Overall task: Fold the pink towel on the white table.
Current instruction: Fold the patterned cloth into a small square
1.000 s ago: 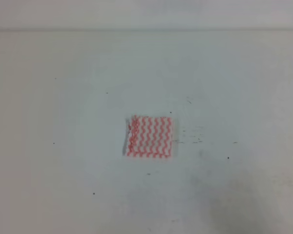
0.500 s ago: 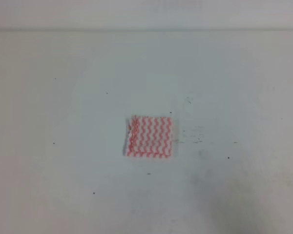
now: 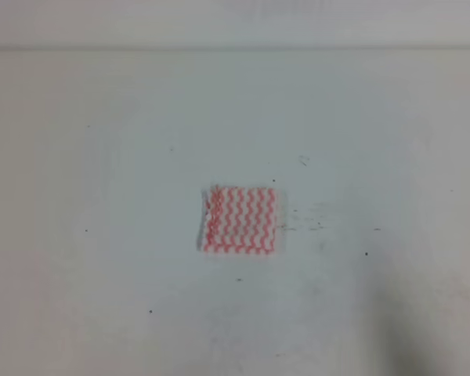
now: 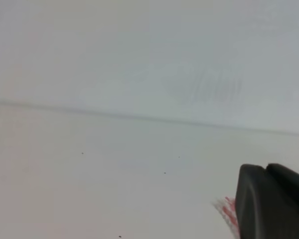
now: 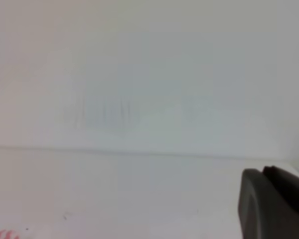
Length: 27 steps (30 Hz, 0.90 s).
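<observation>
The pink towel [image 3: 239,220] lies flat near the middle of the white table [image 3: 102,172] as a small, roughly square patch of pink-red and white zigzag stripes, with a rumpled left edge. Neither gripper shows in the exterior high view. In the left wrist view, both dark fingers [image 4: 271,201] of my left gripper show at the lower right, with a corner of the towel [image 4: 225,209] just left of it. In the right wrist view, two dark fingers show at the lower right, and a sliver of the towel [image 5: 2,234] sits at the bottom left. The second finger is visible in both.
The table's far edge [image 3: 235,48] meets a pale wall at the top. Small dark specks and scuffs [image 3: 313,225] lie right of the towel. A faint shadow [image 3: 407,329] falls on the table's lower right.
The towel has not moved. The faint shadow at the lower right of the table has drifted slightly to the right.
</observation>
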Available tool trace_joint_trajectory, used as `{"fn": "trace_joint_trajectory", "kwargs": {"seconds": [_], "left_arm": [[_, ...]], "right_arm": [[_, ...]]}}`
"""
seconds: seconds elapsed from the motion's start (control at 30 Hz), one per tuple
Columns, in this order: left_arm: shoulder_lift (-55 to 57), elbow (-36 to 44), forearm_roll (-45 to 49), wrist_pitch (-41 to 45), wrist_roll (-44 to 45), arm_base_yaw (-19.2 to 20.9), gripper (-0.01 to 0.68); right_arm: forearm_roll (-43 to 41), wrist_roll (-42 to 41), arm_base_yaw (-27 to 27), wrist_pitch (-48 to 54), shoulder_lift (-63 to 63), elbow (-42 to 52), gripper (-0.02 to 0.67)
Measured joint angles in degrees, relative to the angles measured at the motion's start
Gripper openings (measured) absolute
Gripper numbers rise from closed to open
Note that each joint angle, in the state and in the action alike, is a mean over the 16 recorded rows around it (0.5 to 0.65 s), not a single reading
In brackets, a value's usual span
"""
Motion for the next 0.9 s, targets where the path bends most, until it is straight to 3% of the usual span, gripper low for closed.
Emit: {"fn": "trace_joint_trajectory", "kwargs": {"seconds": [0.33,0.9], "left_arm": [[0.1,0.1,0.0,-0.1,0.0,0.0,-0.005],[0.3,0.0,0.0,0.0,0.0,0.0,-0.005]], "right_arm": [[0.7,0.9,-0.5,-0.9,-2.5,3.6,-0.018],[-17.2,20.6,-0.5,10.6,-2.4,4.9,-0.018]]}}
